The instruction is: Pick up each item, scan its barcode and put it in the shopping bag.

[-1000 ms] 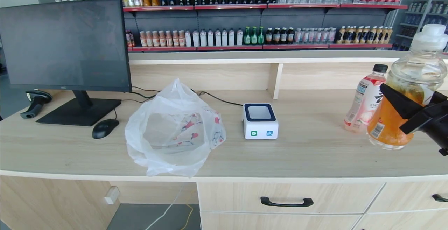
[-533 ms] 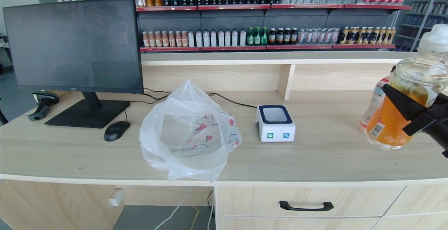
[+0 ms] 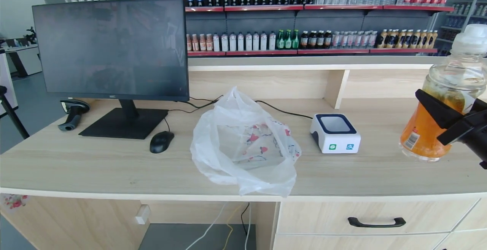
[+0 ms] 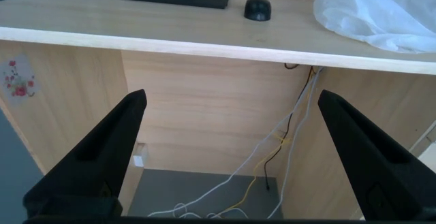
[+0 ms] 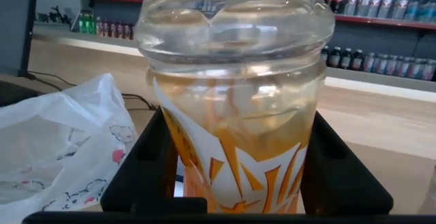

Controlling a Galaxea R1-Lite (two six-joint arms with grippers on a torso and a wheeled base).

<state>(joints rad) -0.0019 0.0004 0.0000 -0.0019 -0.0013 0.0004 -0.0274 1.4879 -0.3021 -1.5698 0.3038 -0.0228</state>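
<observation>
One-handed, clamps the orange drink bottle [image 3: 426, 136] in the right gripper [image 5: 238, 173] at the right end of the counter [image 3: 114, 166], left gripper [image 4: 231, 98] agape below its edge, and risks the bottle twisting, barcode [image 3: 411, 142] missing the scanner [image 3: 335, 132].

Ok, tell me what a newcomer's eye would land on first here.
The big orange drink bottle, clamped in the jaws of the right gripper at the right end of the counter. Next, the crumpled white shopping bag mid-counter, with the small white scanner just right of it and the dark monitor at left.
</observation>
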